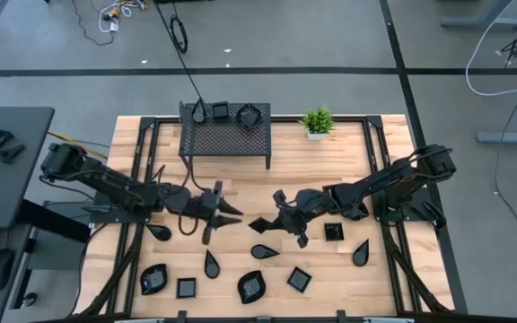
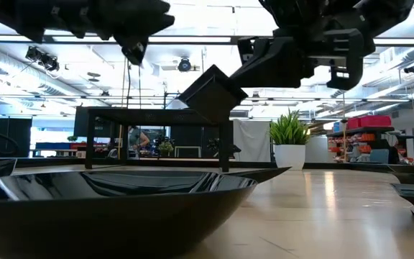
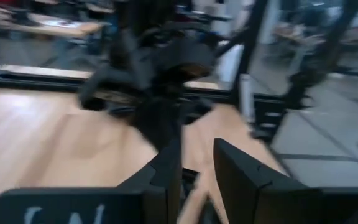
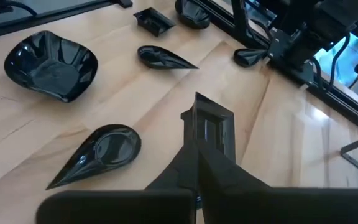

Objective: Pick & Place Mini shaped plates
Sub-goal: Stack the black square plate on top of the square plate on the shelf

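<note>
Right gripper (image 1: 273, 222) pinched on a square plate's (image 4: 211, 127) rim, lifted mid-table — glossy, stiff, likely slippery, chippable; edge grip suits. Left gripper (image 1: 226, 213) near, fingers parted, empty. Other plates (image 1: 250, 286) along front edge.

Both arms reach inward over the table's middle, their wrists raised above the surface. The left gripper (image 1: 225, 213) points toward the right one, fingers parted with nothing between them. The right gripper (image 1: 270, 222) faces it from just beside, fingers (image 4: 194, 158) closed on a square plate (image 4: 211, 126).
</note>
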Controlling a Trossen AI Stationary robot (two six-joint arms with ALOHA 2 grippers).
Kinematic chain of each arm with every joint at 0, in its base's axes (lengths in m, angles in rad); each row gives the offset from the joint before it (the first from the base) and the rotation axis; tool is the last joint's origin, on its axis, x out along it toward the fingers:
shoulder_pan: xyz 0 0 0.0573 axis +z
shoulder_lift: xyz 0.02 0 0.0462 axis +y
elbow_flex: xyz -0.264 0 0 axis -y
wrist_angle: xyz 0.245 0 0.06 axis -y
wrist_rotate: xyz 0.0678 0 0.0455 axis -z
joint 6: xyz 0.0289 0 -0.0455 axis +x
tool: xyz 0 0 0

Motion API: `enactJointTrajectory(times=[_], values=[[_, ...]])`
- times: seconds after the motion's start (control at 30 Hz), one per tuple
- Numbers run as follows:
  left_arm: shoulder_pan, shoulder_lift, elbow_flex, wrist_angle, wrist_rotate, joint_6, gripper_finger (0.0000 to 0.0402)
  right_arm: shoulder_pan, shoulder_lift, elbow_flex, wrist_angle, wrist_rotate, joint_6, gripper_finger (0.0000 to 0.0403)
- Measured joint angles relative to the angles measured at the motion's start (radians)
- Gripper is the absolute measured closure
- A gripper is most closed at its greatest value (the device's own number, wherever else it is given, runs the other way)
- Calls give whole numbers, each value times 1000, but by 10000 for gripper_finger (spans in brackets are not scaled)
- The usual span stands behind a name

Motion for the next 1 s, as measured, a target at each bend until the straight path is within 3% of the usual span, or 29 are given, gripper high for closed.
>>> enactJointTrajectory(times=[0.17, 0.4, 0.53, 0.8, 1.0], values=[[19, 29, 0, 6, 110, -38, 259, -1, 0, 0, 6, -5, -2, 401], [21, 159, 53, 13, 116, 9, 188, -1, -2, 0, 45, -5, 17, 401], [21, 203, 86, -5, 109, 45, 193, -1, -2, 0, 49, -5, 23, 401], [20, 256, 100, -62, 126, 57, 243, -1, -2, 0, 68, -5, 21, 401], [21, 270, 100, -48, 88, 69, 250, -1, -2, 0, 69, -4, 20, 401]])
